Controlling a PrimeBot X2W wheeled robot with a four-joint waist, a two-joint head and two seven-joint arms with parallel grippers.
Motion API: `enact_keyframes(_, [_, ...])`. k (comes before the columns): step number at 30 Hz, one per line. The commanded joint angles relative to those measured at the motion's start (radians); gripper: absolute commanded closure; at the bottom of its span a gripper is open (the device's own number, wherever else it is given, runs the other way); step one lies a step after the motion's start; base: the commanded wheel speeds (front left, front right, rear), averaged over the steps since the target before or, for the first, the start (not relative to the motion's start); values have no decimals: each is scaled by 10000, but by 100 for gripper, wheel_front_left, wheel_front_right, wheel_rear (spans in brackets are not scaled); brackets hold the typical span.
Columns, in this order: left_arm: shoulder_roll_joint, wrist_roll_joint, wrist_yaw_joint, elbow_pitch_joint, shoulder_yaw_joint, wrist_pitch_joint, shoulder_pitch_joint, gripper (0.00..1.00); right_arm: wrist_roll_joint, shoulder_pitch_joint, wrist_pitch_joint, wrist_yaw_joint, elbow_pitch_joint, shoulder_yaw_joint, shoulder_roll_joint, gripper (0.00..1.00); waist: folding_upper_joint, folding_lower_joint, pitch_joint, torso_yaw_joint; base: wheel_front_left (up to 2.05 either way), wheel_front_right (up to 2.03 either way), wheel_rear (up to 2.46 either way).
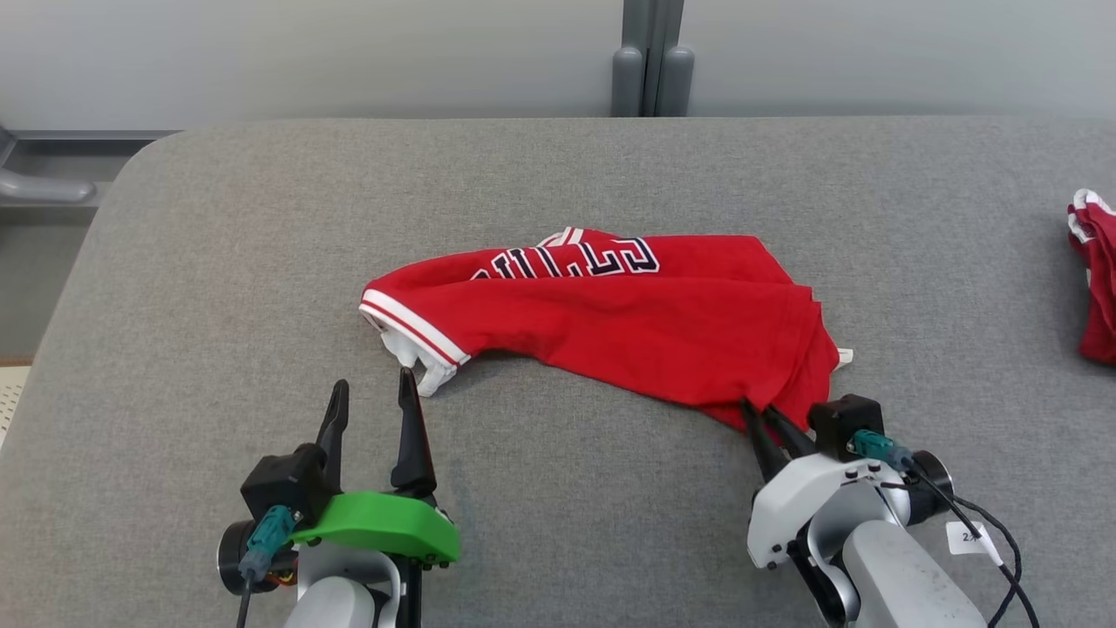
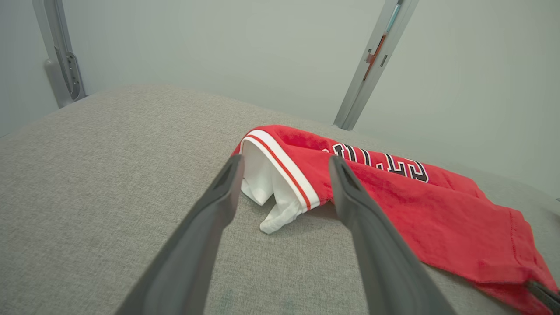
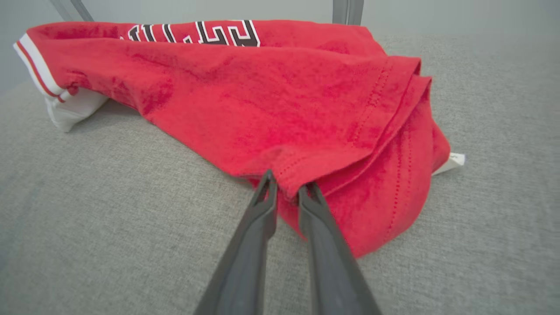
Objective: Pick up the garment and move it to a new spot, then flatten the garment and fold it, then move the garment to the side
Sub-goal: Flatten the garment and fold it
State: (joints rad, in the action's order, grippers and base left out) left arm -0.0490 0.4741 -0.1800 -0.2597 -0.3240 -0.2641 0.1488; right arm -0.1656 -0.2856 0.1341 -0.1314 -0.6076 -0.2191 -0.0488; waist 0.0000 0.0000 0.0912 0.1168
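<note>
The grey felt-covered table (image 1: 261, 262) has its far edge at 12 o'clock, against a pale wall with a grey post (image 1: 652, 70), and a rounded corner at 10 o'clock. A red jersey (image 1: 610, 323) of soft knit cloth, white-striped at the trim and lettered in dark blocks, lies bunched at the table's centre. Bare felt runs wide from 8 to 11 o'clock of it and along the far side at 12. At 3 o'clock, well apart, a second heap of red cloth with white trim (image 1: 1094, 279) sits at the edge of the head view.

The left gripper (image 1: 373, 379) hangs at 7 o'clock of the jersey with its dark fingers spread wide, holding nothing. Its tips are just beside the white lining at the striped sleeve end.

The right gripper (image 1: 758, 407) sits at 5 o'clock. Its fingers are drawn nearly together, pinching a fold of the stitched hem (image 3: 297, 170) at the jersey's near corner.
</note>
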Motion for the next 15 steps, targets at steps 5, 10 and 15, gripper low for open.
enact_keyframes(5, [-31,-98,-79,84,46,0,-214,0,-44,-145,400,16,451,136,-33,100,0,0,2,-384,0,0,0])
enact_keyframes(10, [-31,-102,-55,46,104,0,-238,0,299,515,229,16,1269,831,-34,100,0,0,-26,-736,0,0,0])
enact_keyframes(15, [-33,-176,-29,46,256,0,-233,0,747,1473,-341,16,2364,1951,-30,100,0,0,95,-1016,0,0,0])
